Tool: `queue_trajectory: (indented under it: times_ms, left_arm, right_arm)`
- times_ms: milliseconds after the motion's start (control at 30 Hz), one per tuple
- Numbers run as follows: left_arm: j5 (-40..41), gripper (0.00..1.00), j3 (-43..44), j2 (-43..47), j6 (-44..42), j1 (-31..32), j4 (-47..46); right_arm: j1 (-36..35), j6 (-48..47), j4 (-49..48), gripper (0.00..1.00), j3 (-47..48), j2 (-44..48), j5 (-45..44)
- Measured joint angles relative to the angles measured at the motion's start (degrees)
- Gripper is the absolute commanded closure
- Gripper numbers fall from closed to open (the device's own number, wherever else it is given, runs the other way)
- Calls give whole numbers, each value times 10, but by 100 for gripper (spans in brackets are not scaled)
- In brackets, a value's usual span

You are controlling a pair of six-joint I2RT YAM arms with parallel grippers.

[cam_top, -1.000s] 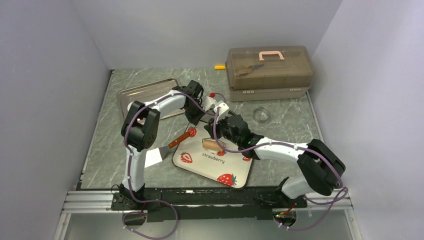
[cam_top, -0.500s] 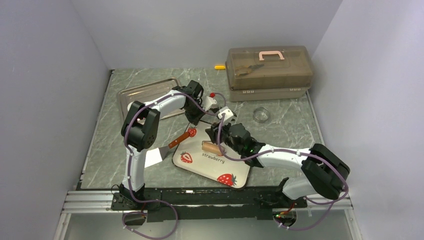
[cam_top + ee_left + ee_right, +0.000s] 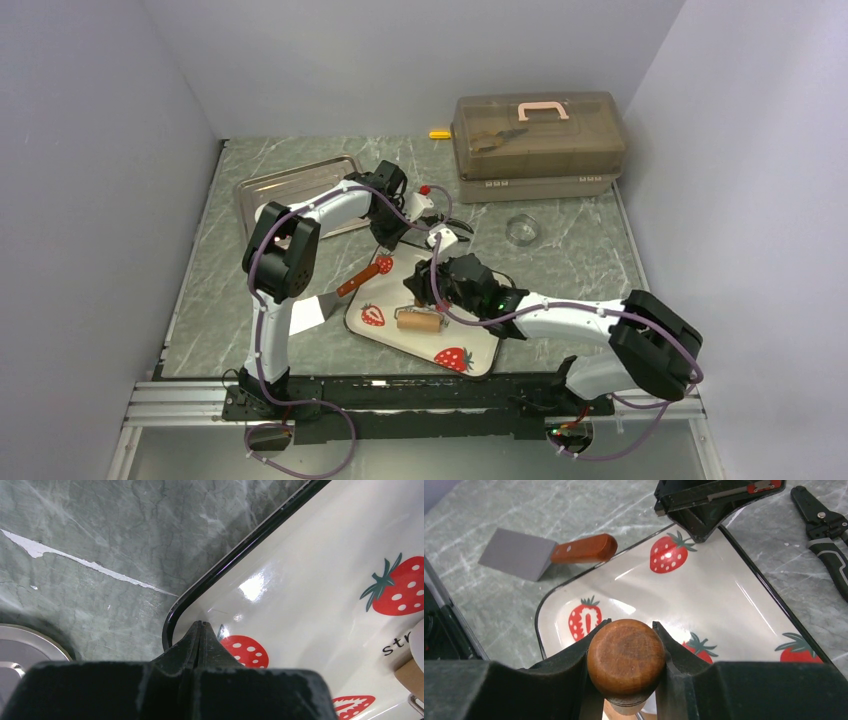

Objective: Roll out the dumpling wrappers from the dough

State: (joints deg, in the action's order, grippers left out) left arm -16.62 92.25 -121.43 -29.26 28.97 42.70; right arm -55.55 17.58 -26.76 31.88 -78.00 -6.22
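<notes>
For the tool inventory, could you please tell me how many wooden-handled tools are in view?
2: the spatula left of the strawberry plate, and the rolling pin in the right gripper over it. The tinted box may hide others.

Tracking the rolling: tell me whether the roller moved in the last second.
Yes. The roller slid toward the near edge of the strawberry tray.

Probably a lab test cell, plain grey walls [image 3: 90, 150], marble-patterned table [image 3: 215, 290], toolbox [image 3: 538, 140].
</notes>
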Motion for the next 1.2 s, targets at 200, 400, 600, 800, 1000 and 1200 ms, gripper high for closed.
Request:
queue_trajectory:
  times_ms: [200, 400, 600, 800, 1000, 1200]
  left_arm:
    - [0, 100, 0, 0, 0, 0, 0]
    - [0, 100, 0, 0, 0, 0, 0]
    - [0, 100, 0, 0, 0, 0, 0]
    - [0, 100, 0, 0, 0, 0, 0]
    - [0, 100, 3, -2, 0, 0, 2]
    - [0, 100, 5, -3, 0, 1, 2]
  right_arm:
    - [6, -46, 128, 100, 43, 37, 24]
    - [78, -54, 208, 100, 57, 82, 59]
    - [136, -50, 237, 100, 95, 96, 97]
    - [166, -42, 244, 100, 119, 96, 95]
    - [171, -48, 197, 100, 118, 68, 58]
    - [168, -55, 92, 100, 60, 12, 66]
